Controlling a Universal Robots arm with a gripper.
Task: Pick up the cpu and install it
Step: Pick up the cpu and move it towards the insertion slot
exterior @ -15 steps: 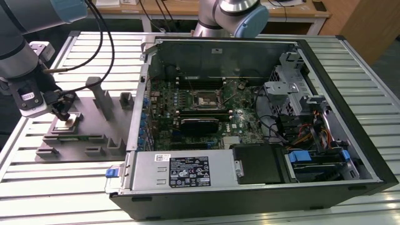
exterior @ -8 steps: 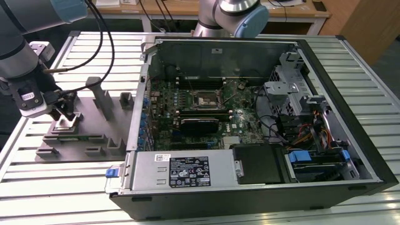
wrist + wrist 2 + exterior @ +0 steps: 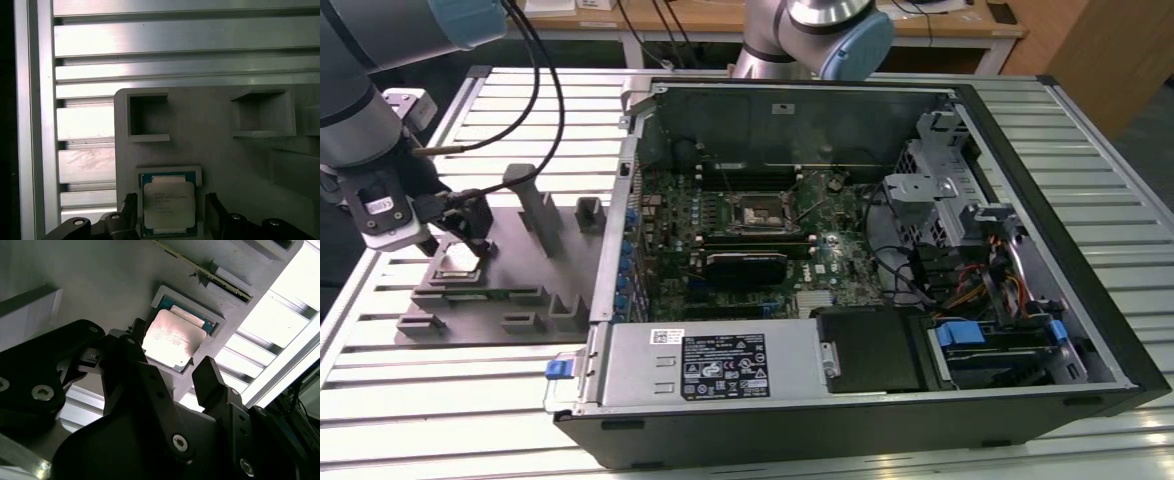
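The cpu is a flat square chip with a silvery top, lying in a shallow pocket of the grey fixture plate. In the first wrist view the cpu has a green rim around its metal lid. My gripper hangs just above it, open, with one black finger on each side and small gaps to the chip's edges. In the exterior view the gripper stands over the cpu at the exterior view's left. The motherboard socket sits inside the open computer case.
The fixture plate carries upright grey posts and small blocks near the gripper. The open computer case fills the middle and right, with cables, drive cages and a power supply. Slatted aluminium table surrounds everything.
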